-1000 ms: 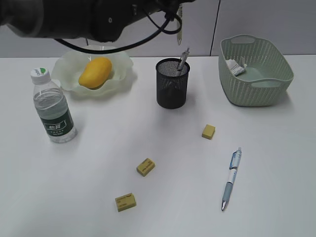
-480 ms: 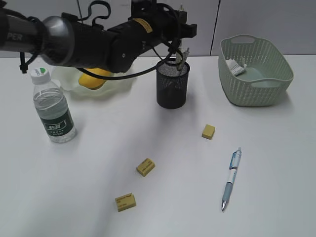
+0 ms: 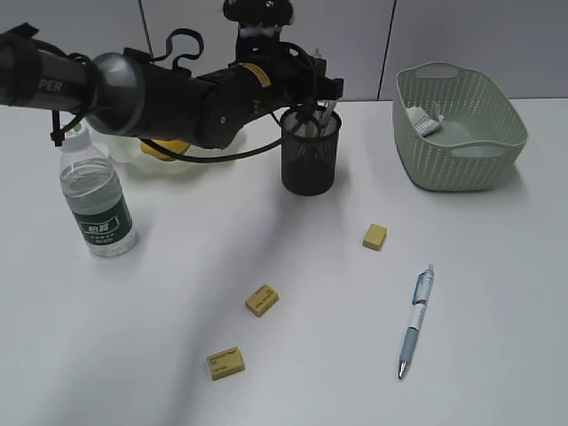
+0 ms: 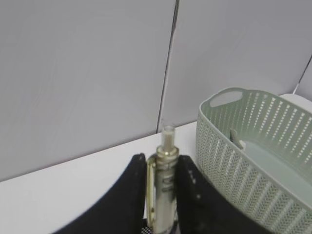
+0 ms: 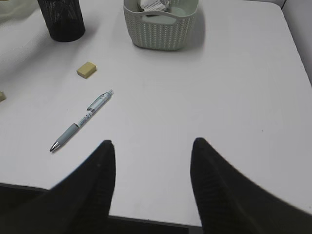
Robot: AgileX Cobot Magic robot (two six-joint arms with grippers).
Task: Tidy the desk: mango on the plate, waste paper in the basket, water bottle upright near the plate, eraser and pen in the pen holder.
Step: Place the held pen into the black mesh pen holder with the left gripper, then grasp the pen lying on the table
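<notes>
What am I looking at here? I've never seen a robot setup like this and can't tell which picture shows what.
It is a two-armed robot tidying a white table. The wide picture looks from the front; the other two come from cameras on each wrist. The left pincer is shut on a pen over the black mesh pen holder. The right pincer hangs open and empty. On the table: three erasers, a second pen, an upright water bottle, a basket holding waste paper, and a plate mostly hidden behind the arm.
</notes>
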